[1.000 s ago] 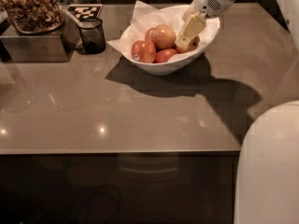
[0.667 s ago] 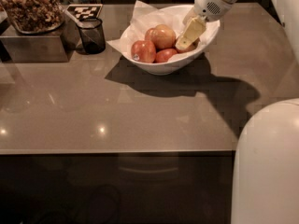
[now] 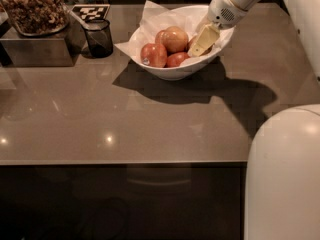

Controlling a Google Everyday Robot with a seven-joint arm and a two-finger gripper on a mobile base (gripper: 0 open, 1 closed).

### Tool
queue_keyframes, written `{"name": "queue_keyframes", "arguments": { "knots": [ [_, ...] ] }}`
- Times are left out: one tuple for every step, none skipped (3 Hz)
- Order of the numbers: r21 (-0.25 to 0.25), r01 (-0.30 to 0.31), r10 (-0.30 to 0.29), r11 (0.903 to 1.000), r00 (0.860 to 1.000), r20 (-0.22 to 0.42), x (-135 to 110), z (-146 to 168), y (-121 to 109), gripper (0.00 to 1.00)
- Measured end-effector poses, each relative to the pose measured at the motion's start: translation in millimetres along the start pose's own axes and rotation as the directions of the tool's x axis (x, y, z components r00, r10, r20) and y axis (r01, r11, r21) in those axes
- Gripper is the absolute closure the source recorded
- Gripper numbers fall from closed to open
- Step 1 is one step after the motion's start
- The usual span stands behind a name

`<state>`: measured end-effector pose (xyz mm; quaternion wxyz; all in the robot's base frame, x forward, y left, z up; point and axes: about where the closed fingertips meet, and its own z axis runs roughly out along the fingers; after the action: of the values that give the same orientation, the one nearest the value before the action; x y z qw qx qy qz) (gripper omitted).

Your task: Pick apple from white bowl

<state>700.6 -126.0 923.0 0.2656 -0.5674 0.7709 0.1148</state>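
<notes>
In the camera view, the white bowl (image 3: 176, 74) stands on the far side of the brown table (image 3: 150, 119), lined with crumpled white paper (image 3: 150, 19) that sticks out over its left rim. Several apples lie in it. A deep red one (image 3: 153, 55) sits at the left, a large pale one (image 3: 175, 38) at the middle, and a smaller reddish one (image 3: 177, 60) in front.

The apple (image 3: 192, 44) that I take to be the task's own lies at the right side of the bowl. It is mostly hidden, and only a thin strip of it shows next to the pale one. The gripper (image 3: 202, 41) reaches down into the bowl from the upper right, on the end of the white arm (image 3: 235, 1). Its yellowish tip is right on or against that apple. The gripper is partly open, but I cannot tell whether it has a hold on the fruit.

To the left of the bowl stands a small dark glass cup (image 3: 98, 38). Beyond it are a checkered marker (image 3: 90, 11) and a clear jar of brown snacks (image 3: 35, 9). The robot's pale body (image 3: 285, 174) fills the lower right corner.

By my judgement the reach is done, since the gripper is down among the fruit at the right apple. The apple rests in the bowl, not lifted. A firm grip, if not yet made, and the lift out over the rim are left to do.
</notes>
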Motion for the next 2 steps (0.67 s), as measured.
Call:
{"name": "queue_keyframes", "arguments": {
  "knots": [
    [-0.02, -0.02, 0.02, 0.9996, 1.0, 0.006, 5.3, 7.4, -0.2, 0.32],
    [-0.03, -0.03, 0.03, 0.9991, 1.0, 0.008, 8.6, 11.7, -0.3, 0.37]
  ]
}}
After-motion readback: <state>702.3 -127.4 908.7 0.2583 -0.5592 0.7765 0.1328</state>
